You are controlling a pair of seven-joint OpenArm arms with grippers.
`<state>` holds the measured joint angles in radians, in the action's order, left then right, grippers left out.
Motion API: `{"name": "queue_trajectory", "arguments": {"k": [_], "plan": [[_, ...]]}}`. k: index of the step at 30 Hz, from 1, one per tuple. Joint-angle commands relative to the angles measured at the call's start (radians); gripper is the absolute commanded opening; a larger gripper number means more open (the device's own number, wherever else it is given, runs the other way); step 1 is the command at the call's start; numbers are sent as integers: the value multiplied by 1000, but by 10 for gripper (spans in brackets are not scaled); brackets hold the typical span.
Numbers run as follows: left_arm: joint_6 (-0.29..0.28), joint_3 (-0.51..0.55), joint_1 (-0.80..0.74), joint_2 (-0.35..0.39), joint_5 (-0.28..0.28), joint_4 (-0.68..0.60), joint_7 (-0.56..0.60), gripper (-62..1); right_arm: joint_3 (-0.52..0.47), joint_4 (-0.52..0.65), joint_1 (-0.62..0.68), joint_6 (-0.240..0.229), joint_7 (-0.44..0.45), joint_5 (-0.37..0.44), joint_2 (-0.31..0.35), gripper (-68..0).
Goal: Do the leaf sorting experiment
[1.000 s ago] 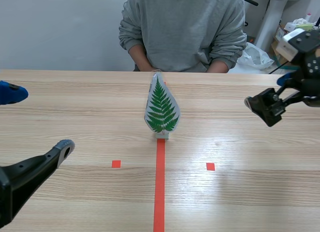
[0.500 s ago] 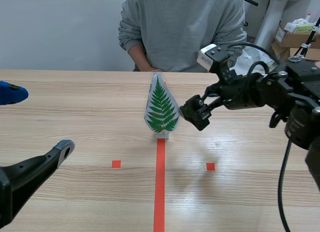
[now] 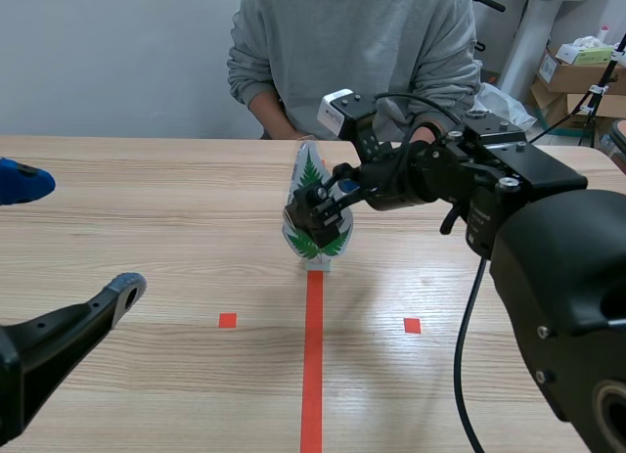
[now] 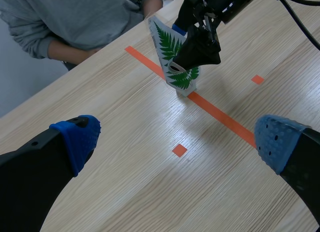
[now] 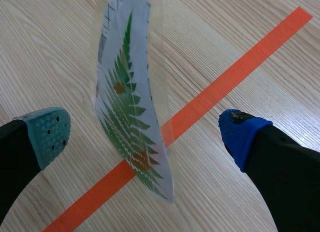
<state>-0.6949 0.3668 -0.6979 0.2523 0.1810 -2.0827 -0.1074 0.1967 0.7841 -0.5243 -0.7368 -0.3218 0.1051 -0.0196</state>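
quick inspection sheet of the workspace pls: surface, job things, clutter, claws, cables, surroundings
Surface: wooden table, marked with an orange-red tape line and two small squares.
Job's things: one fern leaf card, upright in a small stand partway along the tape line.
Clutter: nothing seen.
Claws: right claw is open, one finger on each side of the card, with a gap showing on both sides. Left claw is open and holds nothing, low at the near left.
Cables: black cable hangs along the right arm.
Surroundings: person in a grey sweatshirt seated across the table; cardboard boxes behind, at the right.
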Motion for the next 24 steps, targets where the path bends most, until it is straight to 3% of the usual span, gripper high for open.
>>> {"name": "queue_trajectory", "arguments": {"k": [1,5,13,20,24], "plan": [[-1,-7,1,-5,13,-11,10,14,-3,11,-19,-9,15,9,11,-68],[-1,-7,1,-5,13,-11,11,14,-3,11,-7,-9,22,9,11,-106],[-1,-7,3,-5,13,-11,14,14,-4,11,20,-4,67,9,11,-314],[-1,-7,3,-5,13,-11,14,14,-4,11,20,-5,86,9,11,-541],[-1,-7,3,-5,13,-11,14,14,-4,11,20,-5,109,9,10,-603]]}}
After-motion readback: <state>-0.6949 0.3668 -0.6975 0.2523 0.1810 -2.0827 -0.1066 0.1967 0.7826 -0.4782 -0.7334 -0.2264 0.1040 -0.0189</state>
